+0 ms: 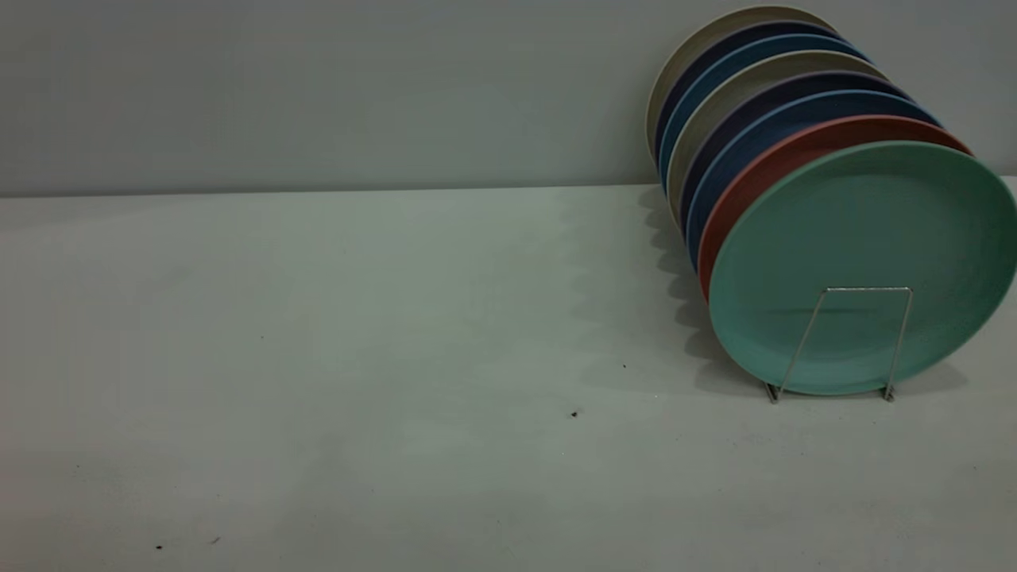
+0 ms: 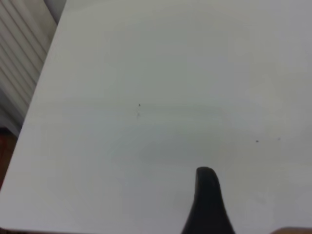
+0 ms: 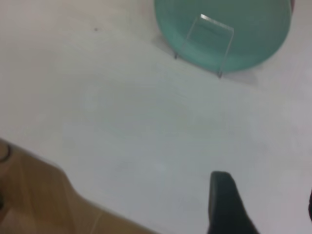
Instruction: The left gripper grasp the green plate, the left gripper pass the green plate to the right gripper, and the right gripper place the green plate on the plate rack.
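Plates on edge in the plate rack (image 1: pixel 842 338), green plate (image 1: pixel 862 238) frontmost, we see one finger each of left gripper (image 2: pixel 208 202) and right gripper (image 3: pixel 226 204) above the table (image 1: pixel 357 357), holding nothing, opening we cannot tell.

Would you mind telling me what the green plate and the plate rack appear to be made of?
The green plate looks like matte plastic, though that is a guess: its teal face is even in colour and shows only a soft, dull sheen with no sharp reflections. The plate rack seems to be thin bare metal wire: silver-grey, slim, bent into an upright loop in front of the plate.
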Controlling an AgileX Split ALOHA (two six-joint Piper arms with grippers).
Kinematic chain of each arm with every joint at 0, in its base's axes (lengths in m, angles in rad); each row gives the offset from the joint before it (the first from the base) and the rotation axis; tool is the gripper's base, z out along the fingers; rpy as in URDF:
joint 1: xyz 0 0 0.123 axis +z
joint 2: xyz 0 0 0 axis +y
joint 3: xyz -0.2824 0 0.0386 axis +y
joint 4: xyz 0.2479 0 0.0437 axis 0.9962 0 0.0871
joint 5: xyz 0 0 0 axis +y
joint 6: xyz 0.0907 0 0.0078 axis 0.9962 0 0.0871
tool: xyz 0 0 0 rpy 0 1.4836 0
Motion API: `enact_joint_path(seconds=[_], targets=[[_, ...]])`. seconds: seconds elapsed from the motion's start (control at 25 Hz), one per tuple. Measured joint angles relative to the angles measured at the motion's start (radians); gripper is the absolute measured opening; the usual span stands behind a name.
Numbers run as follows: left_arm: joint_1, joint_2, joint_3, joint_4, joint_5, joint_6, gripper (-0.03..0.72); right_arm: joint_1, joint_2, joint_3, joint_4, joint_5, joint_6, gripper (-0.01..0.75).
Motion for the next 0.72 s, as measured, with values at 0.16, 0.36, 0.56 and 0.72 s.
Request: enact_joint_path(seconds=[0.16,0.36,0.56,0.72], targets=[[-0.011,0.0,0.046,-0.017,-0.002,-0.002,0.582,0.008,-0.031,0.0,-0.012,0.0,0.014,0.419],[-0.083,0.0,0.063,-0.013,-0.006,-0.003,0.582,0.008,-0.032,0.0,-0.022,0.0,0.033,0.419],[-0.146,0.0,0.102,-0.012,-0.021,-0.003,0.582,0.008,-0.032,0.0,-0.03,0.0,0.048,0.419],[-0.162,0.0,0.103,-0.012,-0.026,-0.003,0.582,0.008,-0.032,0.0,-0.053,0.0,0.077,0.419]])
